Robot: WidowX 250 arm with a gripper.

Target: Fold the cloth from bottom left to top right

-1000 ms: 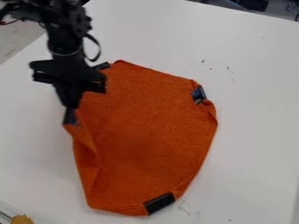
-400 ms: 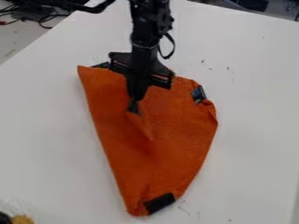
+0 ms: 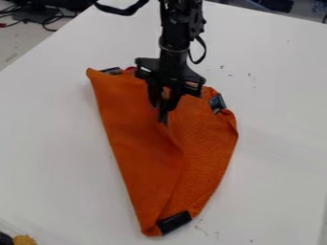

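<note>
Since the earlier frames, the hand [image 3: 159,113] has travelled rightward from the left edge of the cloth [image 3: 137,143] to above its upper middle. Over the same interval the cloth's left side has been carried across the rest, and the flap's loose edge has advanced slightly further right.

Condition of hand: pointing down, fingers a little apart, orange fabric visible between them. Whether any fabric is held cannot be told.

Condition of cloth: orange, lying on the white counter [image 3: 275,143], partly folded. The flap's loose edge slants from near the hand down to the bottom end; a single stretch shows to its right.

Black pieces are noted at the cloth's margin: upper left [image 3: 112,71], right [image 3: 217,102] and bottom [image 3: 174,222].

Also noted: a yellow-brown item [image 3: 24,240] at the lower left and dark cables [image 3: 48,20] at the upper left.
</note>
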